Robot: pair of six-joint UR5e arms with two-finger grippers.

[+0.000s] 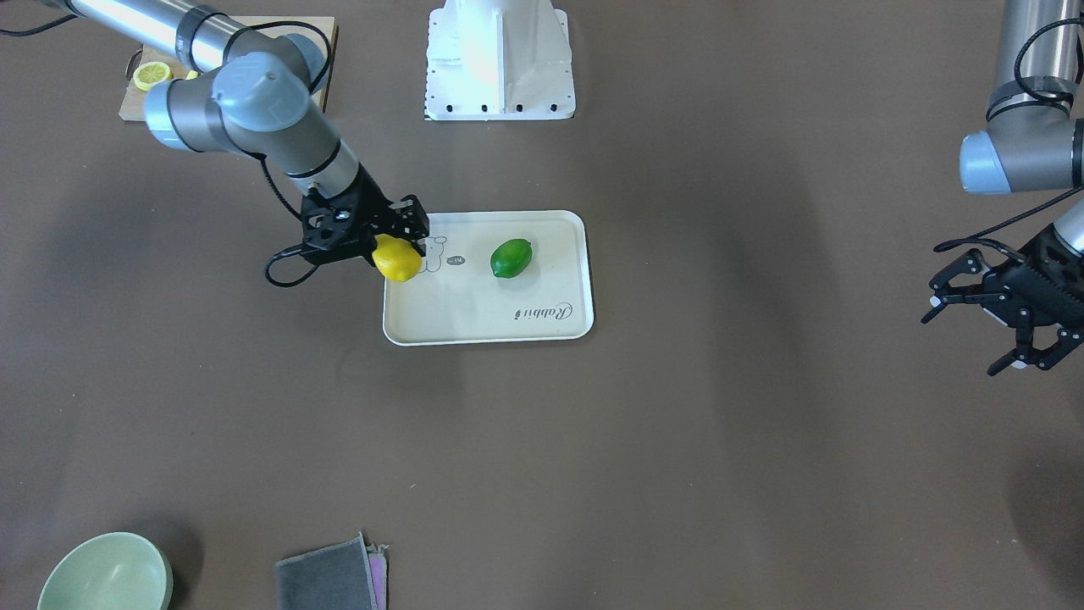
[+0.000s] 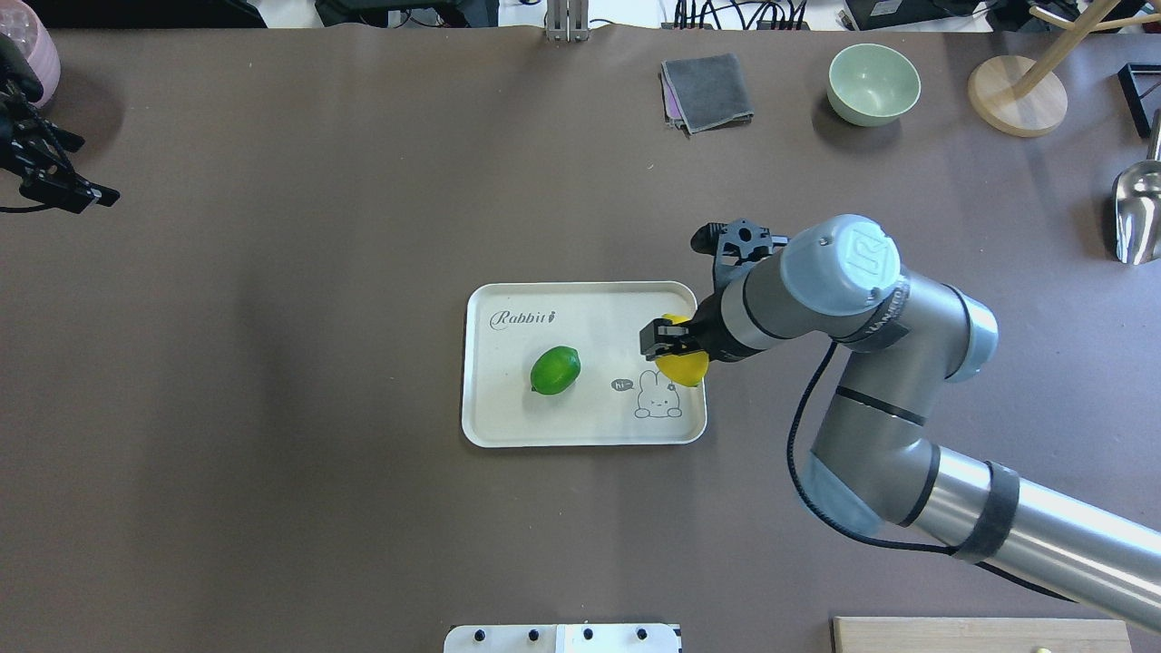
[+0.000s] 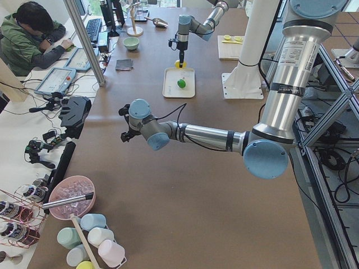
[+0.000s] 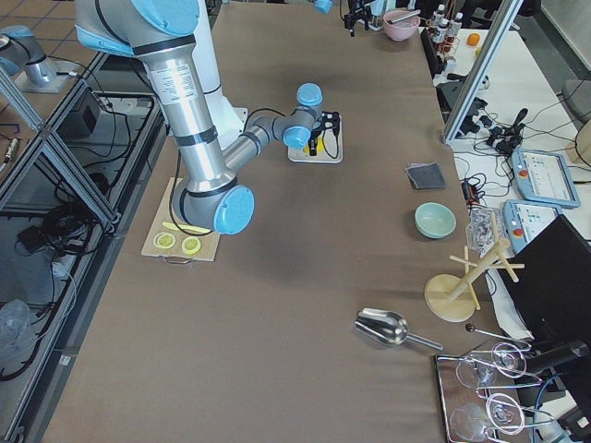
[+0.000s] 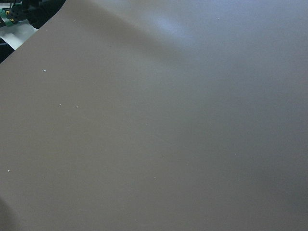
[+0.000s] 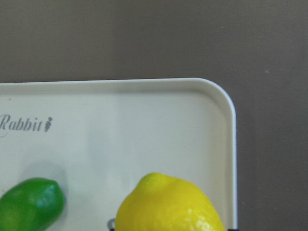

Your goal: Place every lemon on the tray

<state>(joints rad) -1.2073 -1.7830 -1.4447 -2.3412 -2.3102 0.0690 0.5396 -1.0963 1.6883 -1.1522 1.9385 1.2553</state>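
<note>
We hold the yellow lemon (image 1: pixel 398 261) in our right jaws over the tray (image 1: pixel 474 315) for release; left jaws gape.

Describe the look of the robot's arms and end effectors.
The left arm and right arm are silver tubes with pale blue joint caps, black bands and loose black cables. The left end effector and right end effector are black two-finger linkages.
</note>
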